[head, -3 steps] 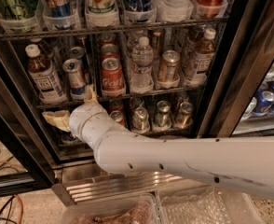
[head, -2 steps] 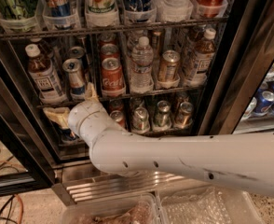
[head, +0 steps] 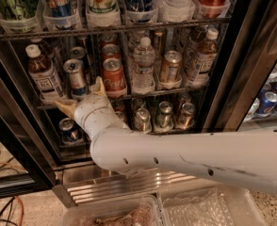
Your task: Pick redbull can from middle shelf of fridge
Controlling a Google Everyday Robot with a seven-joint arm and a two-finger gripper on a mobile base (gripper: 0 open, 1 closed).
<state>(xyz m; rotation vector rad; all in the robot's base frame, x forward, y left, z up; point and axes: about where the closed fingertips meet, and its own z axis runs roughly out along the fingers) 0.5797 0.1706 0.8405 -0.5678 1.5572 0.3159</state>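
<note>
The redbull can (head: pixel 75 78), slim, silver and blue, stands on the middle shelf (head: pixel 167 91) of the fridge (head: pixel 232 79), between a white-capped brown bottle (head: pixel 42 74) and a red Coca-Cola can (head: pixel 113 76). My gripper (head: pixel 82 97) is at the shelf's front edge, just below and in front of the redbull can. Its two tan fingers are spread open, one at the lower left (head: pixel 65 107) and one pointing up beside the cola can (head: pixel 99 86). It holds nothing. My white arm (head: pixel 185 152) crosses the lower part of the view.
A water bottle (head: pixel 143 65), a gold-brown can (head: pixel 170 66) and another brown bottle (head: pixel 202 58) share the middle shelf. Short cans (head: pixel 164 114) stand on the rack below, large bottles above. Blue cans (head: pixel 270 102) sit behind the right door. Clear bins (head: pixel 209 206) lie below the ribbed steel base (head: pixel 110 182).
My gripper has risen a little and moved closer to the redbull can, its upper finger now beside the cola can. The cans and bottles have not moved.
</note>
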